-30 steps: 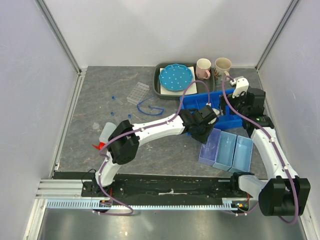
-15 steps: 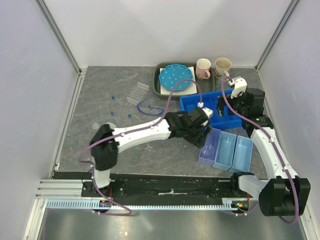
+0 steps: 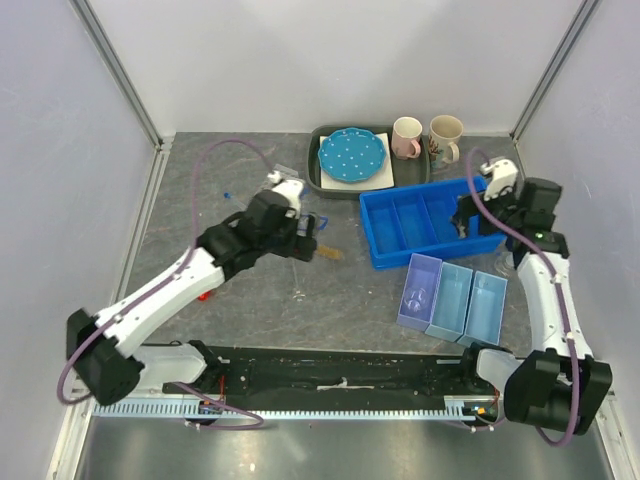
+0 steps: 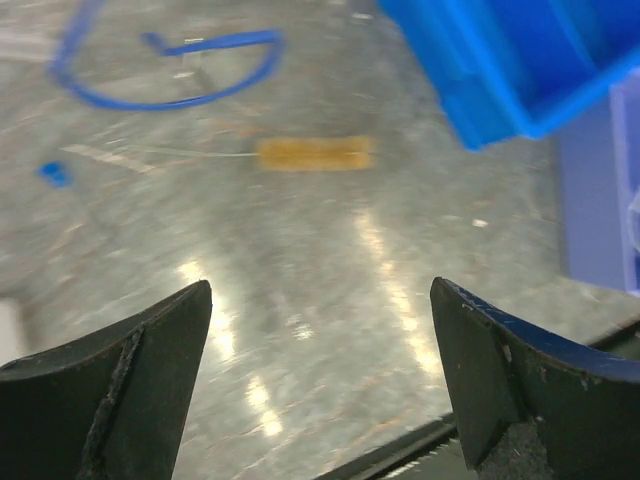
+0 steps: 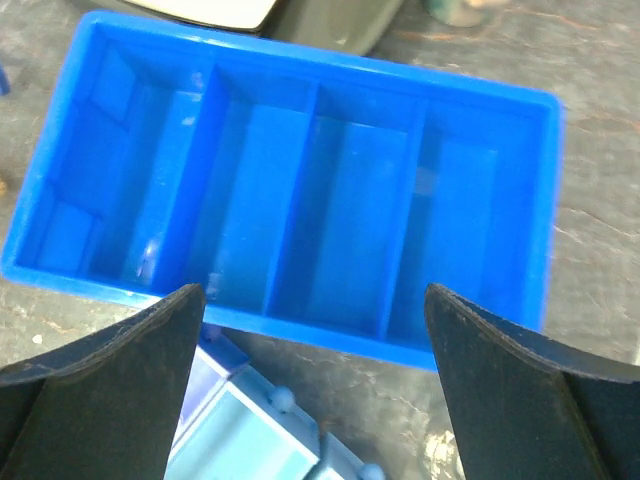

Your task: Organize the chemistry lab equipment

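The tube brush lies on the table, its thin pale wire and tan bristle end ahead of my left gripper, which hovers open and empty. From above, that gripper sits just left of the bristle end. A small blue cap lies to the left. The clear test-tube rack peeks out behind the left wrist. Small clear glassware rests in the lavender bin. My right gripper is open and empty over the blue divided tray.
Three pale bins stand in a row in front of the blue divided tray. A grey tray with a blue dotted plate and two mugs sit at the back. A red piece shows under the left arm.
My left arm swung from over the lavender bin leftward to above the tube brush, and its jaws opened wide. The right gripper drew slightly right, still open.
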Controlling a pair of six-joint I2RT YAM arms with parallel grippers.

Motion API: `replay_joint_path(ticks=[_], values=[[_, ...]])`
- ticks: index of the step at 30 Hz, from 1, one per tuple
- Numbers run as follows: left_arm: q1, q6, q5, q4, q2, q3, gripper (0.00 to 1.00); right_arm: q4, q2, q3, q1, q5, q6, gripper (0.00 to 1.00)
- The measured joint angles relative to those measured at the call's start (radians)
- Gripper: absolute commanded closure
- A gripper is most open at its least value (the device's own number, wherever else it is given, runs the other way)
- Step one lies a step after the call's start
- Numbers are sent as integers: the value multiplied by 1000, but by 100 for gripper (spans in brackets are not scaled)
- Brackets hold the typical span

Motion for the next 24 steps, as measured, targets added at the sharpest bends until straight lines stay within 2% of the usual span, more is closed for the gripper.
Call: replay_joint_path(ticks=[3, 6, 9, 15, 24], values=[[99, 50, -35, 12, -132, -97, 0, -115, 22, 89, -145, -56, -40, 2], [110, 96, -74, 11, -204, -164, 1, -199, 50, 168, -264, -67, -90, 2], [109, 125, -95, -4, -198, -174, 2, -278, 86, 212, -343, -27, -133, 2], [109, 152, -109, -10, -232, -185, 2, -386, 254, 224, -364, 89, -164, 2], [109, 156, -108, -10, -286, -212, 2, -377, 394, 207, -372, 188, -175, 2]])
